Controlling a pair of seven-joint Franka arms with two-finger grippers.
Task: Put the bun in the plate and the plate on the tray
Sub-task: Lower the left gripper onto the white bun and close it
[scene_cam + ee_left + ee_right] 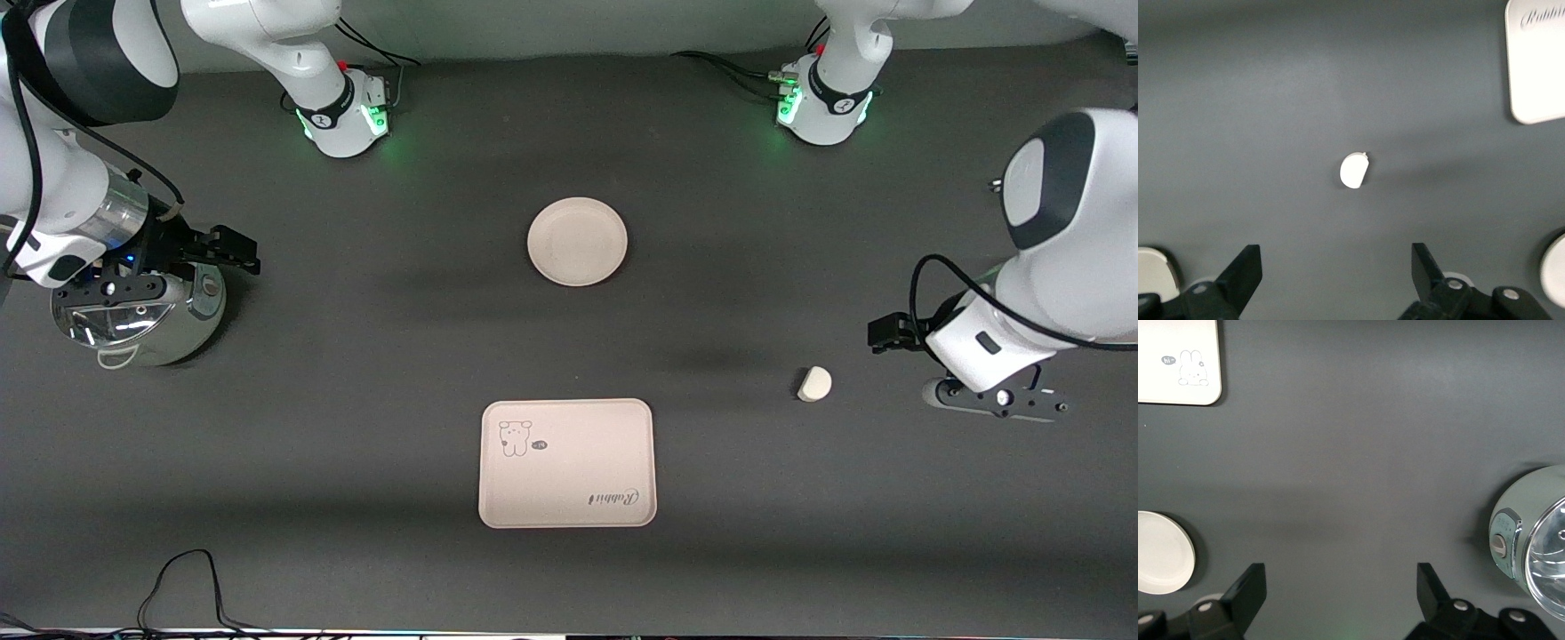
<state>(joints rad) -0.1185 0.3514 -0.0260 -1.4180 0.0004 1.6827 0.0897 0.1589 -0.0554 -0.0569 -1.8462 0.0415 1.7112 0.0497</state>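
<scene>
The bun (813, 384) (1354, 171), a small off-white lump with one flat side, lies on the dark table toward the left arm's end. The round cream plate (577, 242) (1161, 552) (1555, 270) sits empty at mid-table, nearer the robot bases. Nearer the front camera lies the tray (567, 462) (1537, 60) (1177, 361) with its rabbit drawing, empty. My left gripper (882, 332) (1336, 253) hangs open beside the bun, nothing between its fingers. My right gripper (238, 252) (1341, 570) is open and empty at the right arm's end.
A pale green appliance (138, 320) (1531, 540) stands under the right arm's wrist. A black cable (187, 578) loops on the table by the edge nearest the front camera. Both robot bases (347, 111) stand along the edge farthest from that camera.
</scene>
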